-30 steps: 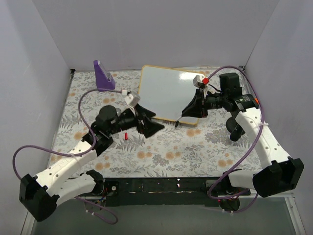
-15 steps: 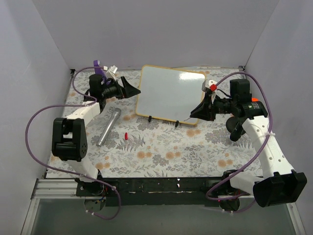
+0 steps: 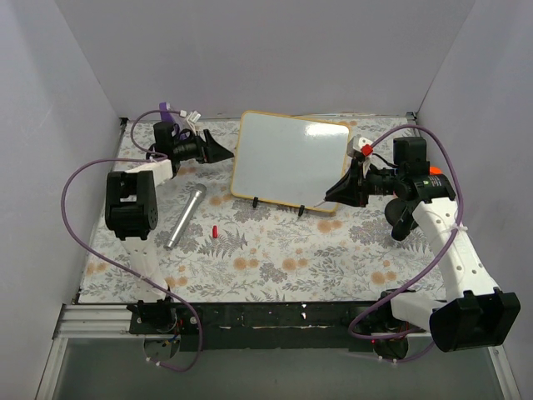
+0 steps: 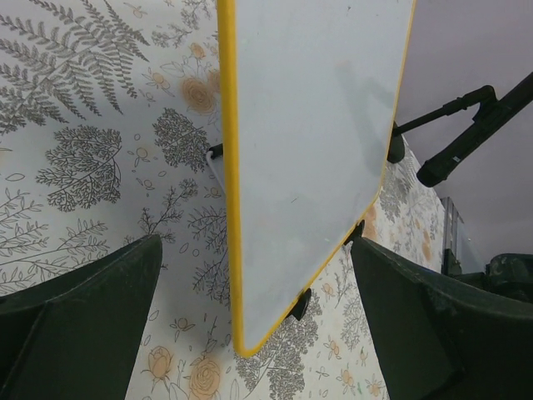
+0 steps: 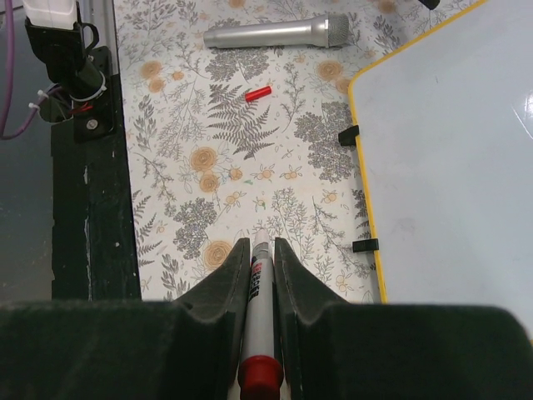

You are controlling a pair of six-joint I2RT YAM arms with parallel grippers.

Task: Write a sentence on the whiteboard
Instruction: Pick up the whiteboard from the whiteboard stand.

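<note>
The whiteboard (image 3: 291, 160) stands tilted on small black feet at the back middle, with a yellow frame and a blank white face. No sentence shows on it. My left gripper (image 3: 223, 152) is open at the board's left edge. In the left wrist view the board's (image 4: 316, 142) lower corner lies between the fingers (image 4: 83, 325), with no contact. My right gripper (image 3: 335, 193) is shut on a white marker (image 5: 261, 279) with a red rear end, just off the board's lower right corner (image 5: 450, 150), tip over the floral mat.
A silver microphone-like cylinder (image 3: 185, 215) lies on the floral mat left of centre, also in the right wrist view (image 5: 275, 33). A small red cap (image 3: 214, 231) lies near it (image 5: 258, 92). A purple object (image 3: 166, 112) stands at the back left, behind the left arm. White walls enclose the table.
My left arm swung from the mat's middle to the back left, and its open gripper now sits at the board's left edge. The silver cylinder came into view. My right gripper shifted slightly right.
</note>
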